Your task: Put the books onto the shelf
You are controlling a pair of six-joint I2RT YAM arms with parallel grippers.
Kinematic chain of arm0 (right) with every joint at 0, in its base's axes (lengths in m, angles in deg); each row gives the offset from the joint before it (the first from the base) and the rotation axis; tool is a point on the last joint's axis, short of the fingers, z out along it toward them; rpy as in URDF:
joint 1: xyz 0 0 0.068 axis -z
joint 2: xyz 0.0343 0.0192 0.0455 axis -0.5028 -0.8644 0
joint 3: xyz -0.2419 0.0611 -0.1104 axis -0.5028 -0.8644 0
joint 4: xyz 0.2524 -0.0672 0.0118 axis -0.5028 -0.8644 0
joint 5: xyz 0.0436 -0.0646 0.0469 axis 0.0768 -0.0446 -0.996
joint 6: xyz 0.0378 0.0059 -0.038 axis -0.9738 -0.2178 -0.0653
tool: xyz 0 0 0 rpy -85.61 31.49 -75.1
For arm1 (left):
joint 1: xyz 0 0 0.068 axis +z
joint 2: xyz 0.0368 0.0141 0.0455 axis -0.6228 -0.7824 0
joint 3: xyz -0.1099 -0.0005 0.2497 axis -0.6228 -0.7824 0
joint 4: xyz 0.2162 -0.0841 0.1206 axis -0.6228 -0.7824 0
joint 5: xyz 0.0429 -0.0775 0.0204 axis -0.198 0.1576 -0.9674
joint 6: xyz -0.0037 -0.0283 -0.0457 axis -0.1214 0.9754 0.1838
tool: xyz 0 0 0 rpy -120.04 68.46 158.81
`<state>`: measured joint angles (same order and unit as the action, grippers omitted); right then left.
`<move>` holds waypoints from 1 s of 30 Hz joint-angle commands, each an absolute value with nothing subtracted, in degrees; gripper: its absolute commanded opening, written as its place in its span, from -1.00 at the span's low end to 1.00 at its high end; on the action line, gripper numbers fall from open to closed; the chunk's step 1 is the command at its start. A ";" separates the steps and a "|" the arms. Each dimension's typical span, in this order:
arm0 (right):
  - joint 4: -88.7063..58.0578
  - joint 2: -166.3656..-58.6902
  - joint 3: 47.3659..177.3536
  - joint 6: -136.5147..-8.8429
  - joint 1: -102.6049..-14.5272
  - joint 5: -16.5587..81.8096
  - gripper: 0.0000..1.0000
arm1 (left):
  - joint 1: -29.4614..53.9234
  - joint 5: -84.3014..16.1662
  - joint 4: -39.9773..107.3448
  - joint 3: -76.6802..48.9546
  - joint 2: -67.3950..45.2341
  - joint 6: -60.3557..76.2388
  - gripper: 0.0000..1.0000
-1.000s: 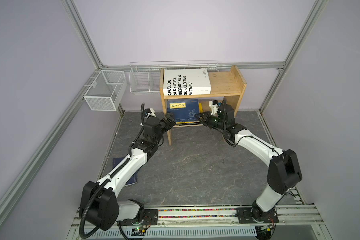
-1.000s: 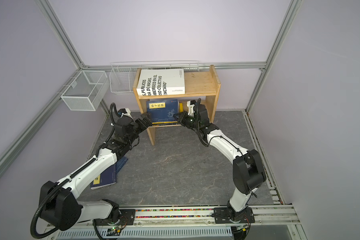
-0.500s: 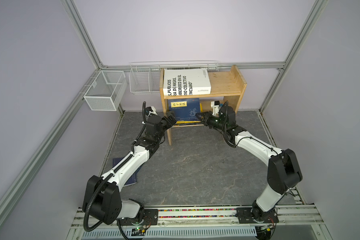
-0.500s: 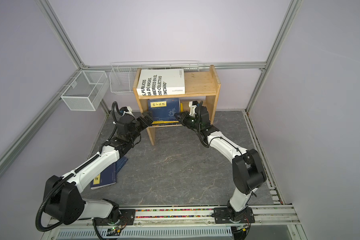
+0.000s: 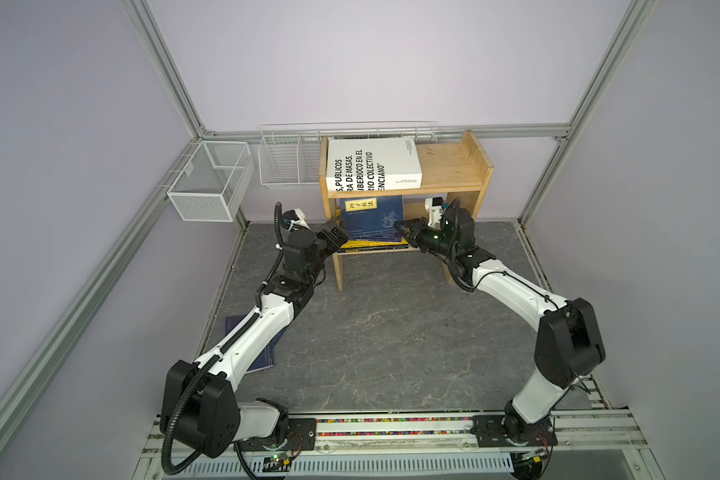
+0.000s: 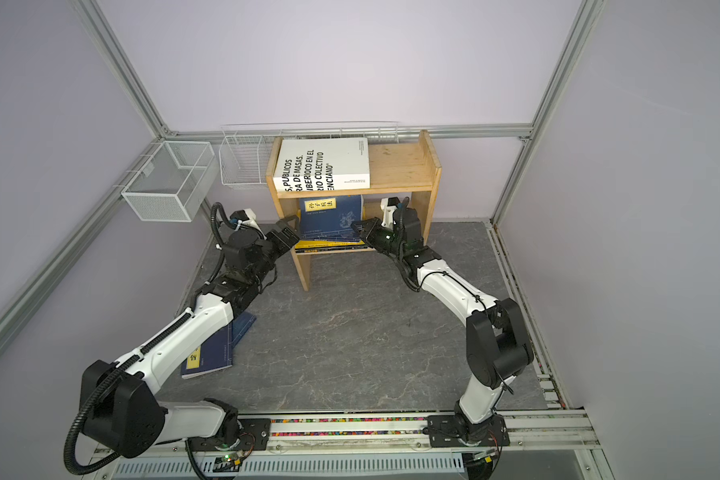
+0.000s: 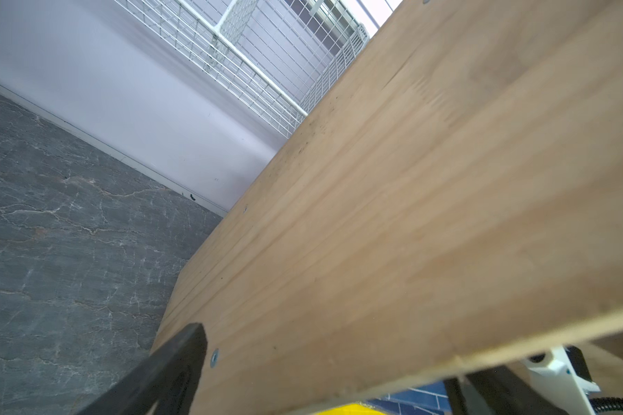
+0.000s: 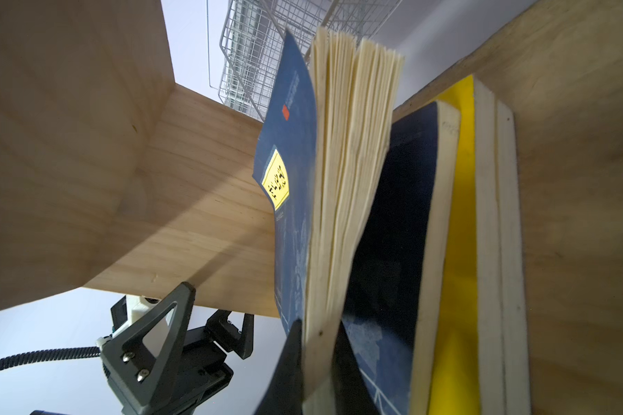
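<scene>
Shelf (image 5: 454, 166) with white book (image 5: 375, 164) atop, navy book (image 5: 373, 216) below in grip of right claw (image 5: 402, 227); left claw (image 5: 336, 235) agape.

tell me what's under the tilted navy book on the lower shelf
A flat stack on the light pine wooden shelf: another navy book, then a yellow book. The tilted navy book with yellow label hides most of their covers.
</scene>
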<state>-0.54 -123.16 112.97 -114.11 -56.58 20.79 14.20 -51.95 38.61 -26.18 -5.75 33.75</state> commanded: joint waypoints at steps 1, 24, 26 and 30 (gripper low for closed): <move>1.09 -124.15 114.37 -114.71 -57.64 21.93 -0.86 | 14.62 -51.42 39.70 -26.36 -6.26 33.87 0.99; -23.59 -119.76 121.38 -93.71 -62.49 41.95 0.11 | 14.91 -51.17 40.12 -27.72 -6.41 34.40 0.99; -24.51 -118.90 121.53 -92.05 -62.57 44.13 0.15 | 15.05 -50.93 40.25 -27.85 -6.45 34.46 0.99; -26.51 -118.57 123.19 -88.75 -62.40 46.72 0.16 | 15.01 -50.23 40.26 -27.64 -6.93 34.32 0.99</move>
